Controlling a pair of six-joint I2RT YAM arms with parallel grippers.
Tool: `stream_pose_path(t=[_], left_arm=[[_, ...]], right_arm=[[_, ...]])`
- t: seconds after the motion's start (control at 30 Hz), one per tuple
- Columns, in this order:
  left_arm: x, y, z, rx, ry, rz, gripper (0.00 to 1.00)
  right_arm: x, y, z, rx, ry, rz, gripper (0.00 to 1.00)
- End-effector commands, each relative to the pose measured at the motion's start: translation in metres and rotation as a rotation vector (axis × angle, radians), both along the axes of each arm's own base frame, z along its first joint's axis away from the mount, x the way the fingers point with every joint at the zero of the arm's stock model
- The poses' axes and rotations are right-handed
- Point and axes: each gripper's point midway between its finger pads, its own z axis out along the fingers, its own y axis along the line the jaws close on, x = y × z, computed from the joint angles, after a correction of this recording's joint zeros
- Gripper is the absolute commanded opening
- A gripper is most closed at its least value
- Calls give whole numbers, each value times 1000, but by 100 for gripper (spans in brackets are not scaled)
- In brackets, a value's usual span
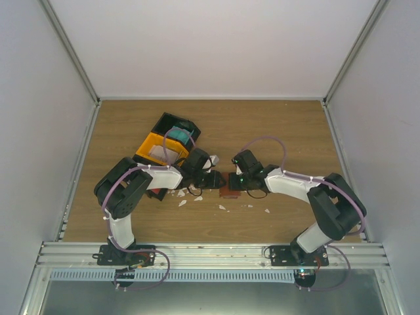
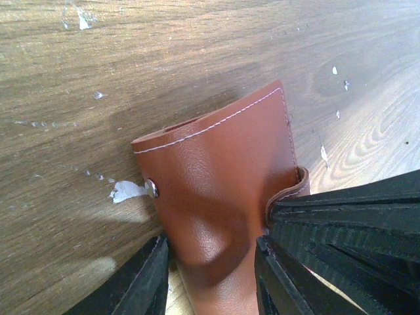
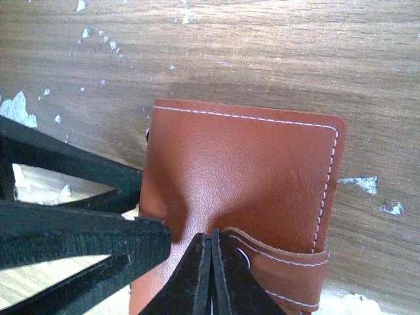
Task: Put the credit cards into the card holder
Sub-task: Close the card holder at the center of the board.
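Observation:
The reddish-brown card holder (image 1: 228, 189) lies on the wooden table between both grippers. In the left wrist view my left gripper (image 2: 211, 246) is shut on the card holder (image 2: 216, 170), one finger at its left edge and the other over its top face, and the leather is dented between them. In the right wrist view my right gripper (image 3: 211, 237) is shut, its tips resting on the card holder (image 3: 243, 170) beside the strap and its metal snap. Whether it pinches the strap I cannot tell. A teal card (image 1: 178, 136) lies in the tray. A red card is partly in view there too.
A black-and-orange compartment tray (image 1: 146, 149) stands just behind the left arm. Small white scraps (image 1: 182, 202) lie scattered on the table around the holder. Grey walls enclose the table on three sides.

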Motion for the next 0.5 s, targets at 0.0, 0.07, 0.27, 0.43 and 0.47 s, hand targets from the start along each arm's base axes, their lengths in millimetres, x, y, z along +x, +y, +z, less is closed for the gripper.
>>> stream_pose_path(t=[0.0,0.07,0.27,0.43,0.47], left_arm=[[-39,28,-56,160,166,-12,39],[-38,28,-55,160,165,-11,39],[-38,27,-55,159,165,-12,39],[-38,27,-55,159,164,-12,39],[-38,27,-55,159,165,-12,39]], right_arm=[[4,-4,-5,-27,20,-1,5],[5,0,1,-8,5,12,7],[12,6,28,41,-60,21,9],[15,2,38,43,-96,1,10],[15,1,39,42,-101,-3,10]])
